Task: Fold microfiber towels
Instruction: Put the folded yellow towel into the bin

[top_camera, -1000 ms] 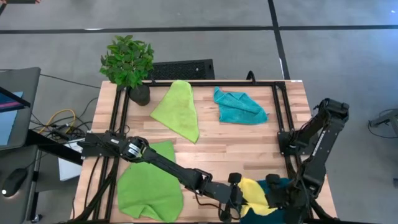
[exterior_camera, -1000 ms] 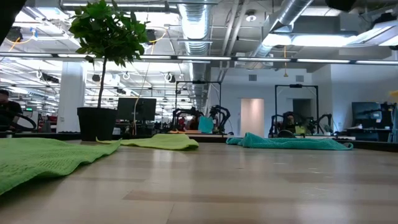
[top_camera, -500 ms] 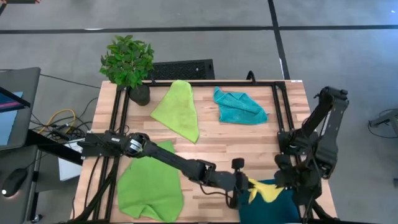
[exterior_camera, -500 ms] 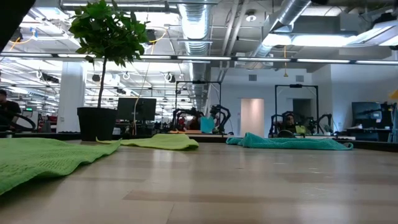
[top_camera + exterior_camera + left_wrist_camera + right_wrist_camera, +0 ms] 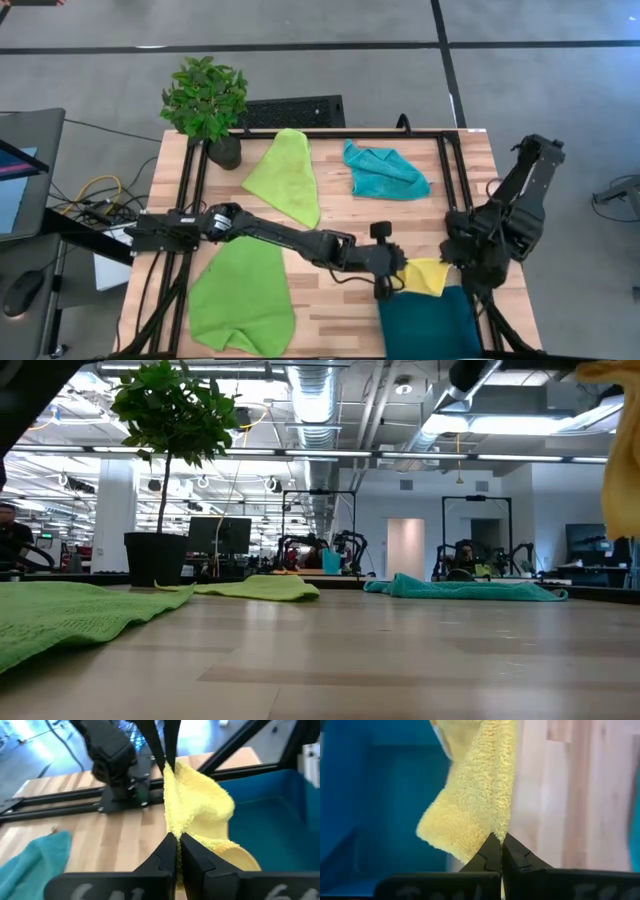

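Note:
The bright yellow towel [image 5: 426, 275] hangs in the air between my two grippers, over the table's near right part. It also shows at the low view's upper right [image 5: 620, 455]. My left gripper [image 5: 397, 283] is shut on its left end and my right gripper [image 5: 455, 268] on its right end. One lime green towel [image 5: 285, 175] and the turquoise towel [image 5: 385, 170] lie crumpled at the far side. The other lime green towel [image 5: 243, 298] lies spread at the near left. My left gripper pinches the yellow towel's edge [image 5: 171, 826] between its two fingertips, coming level from the table's left. The towel is lifted clear and sags in folds beyond the fingers. My right gripper pinches the opposite edge [image 5: 501, 826] between its two fingertips, coming from the table's right. The cloth hangs slack past the fingers, clear of the table.
A dark teal rectangular thing [image 5: 430, 322] lies at the near right edge, just below the held towel. A potted plant [image 5: 207, 105] stands at the far left corner. Black frame rails [image 5: 192, 200] run along the table's sides. Bare wood [image 5: 370, 225] shows in the middle.
Both grippers have gone up and away from the near edge with the yellow towel. It was bunched over the dark teal thing; now it is lifted clear and drawn out between the two grippers, and it has come into the low view.

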